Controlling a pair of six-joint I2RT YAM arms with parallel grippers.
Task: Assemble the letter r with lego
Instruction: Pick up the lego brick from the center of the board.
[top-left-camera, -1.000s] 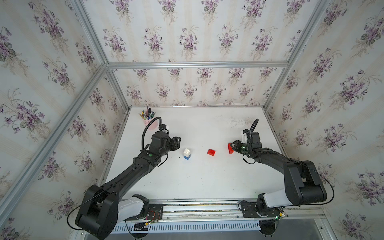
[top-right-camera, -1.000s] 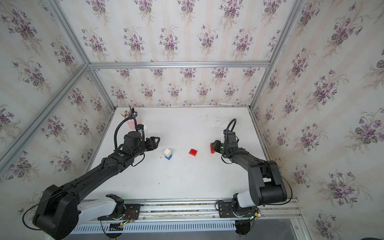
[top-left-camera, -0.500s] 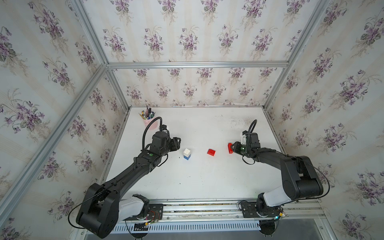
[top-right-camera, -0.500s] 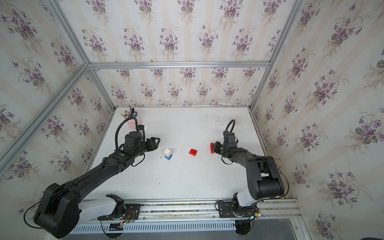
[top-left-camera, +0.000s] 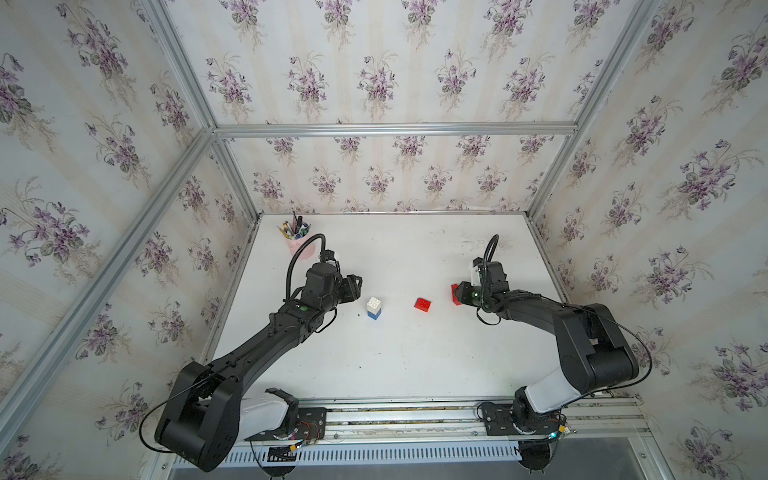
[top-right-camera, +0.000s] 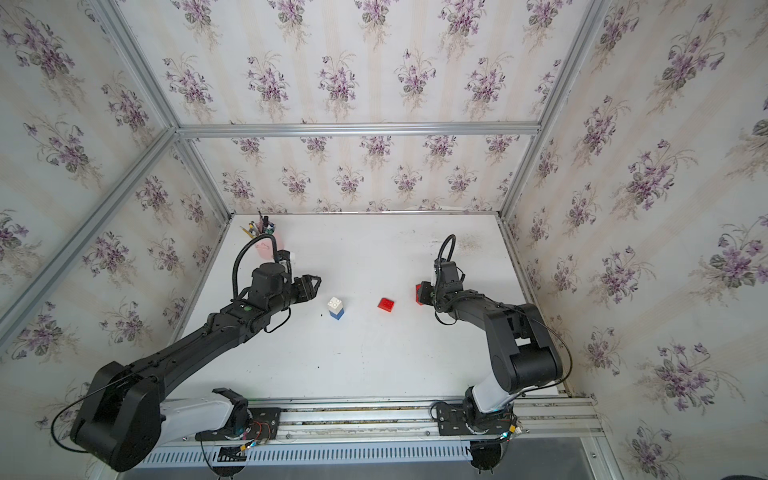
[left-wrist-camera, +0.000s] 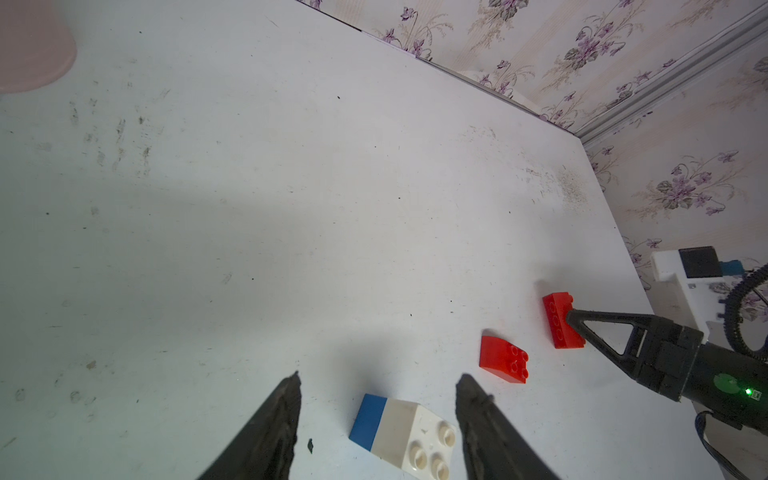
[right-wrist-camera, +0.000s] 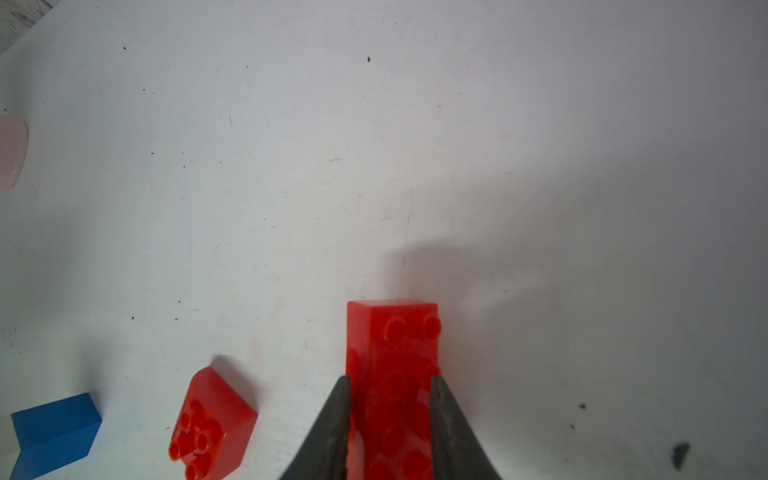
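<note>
**Right gripper (right-wrist-camera: 390, 380) clamped on long red brick (right-wrist-camera: 395, 332); left gripper (left-wrist-camera: 380, 378) spread and empty**

The white table (top-left-camera: 415, 357) carries everything. The left arm (top-left-camera: 266, 345) and the right arm (top-left-camera: 582, 332) reach in from the near rail. The right arm's elbow has drawn slightly inward since a second ago; the left arm has not moved. A pen cup (top-left-camera: 296, 243) stands in the far left corner, partly behind the left arm's cable (top-left-camera: 291, 266).

The right gripper's fingers press both long sides of the long red brick, low at the table's right side. Whether it is lifted cannot be told. In both top views the fingers cover most of it, and the right wrist view cuts off its near end. The left gripper is released, fingers wide apart; the left wrist view crops their bases.

Just ahead of it, not touching, the white brick (top-left-camera: 374, 304) stands on the blue brick (top-left-camera: 374, 316), mid-table. The right wrist view shows only a cropped corner of the blue one. The short red brick (top-left-camera: 422, 304) lies loose between this stack and the long red brick, apart from both. Only the long red brick has shifted, slightly left.
</note>
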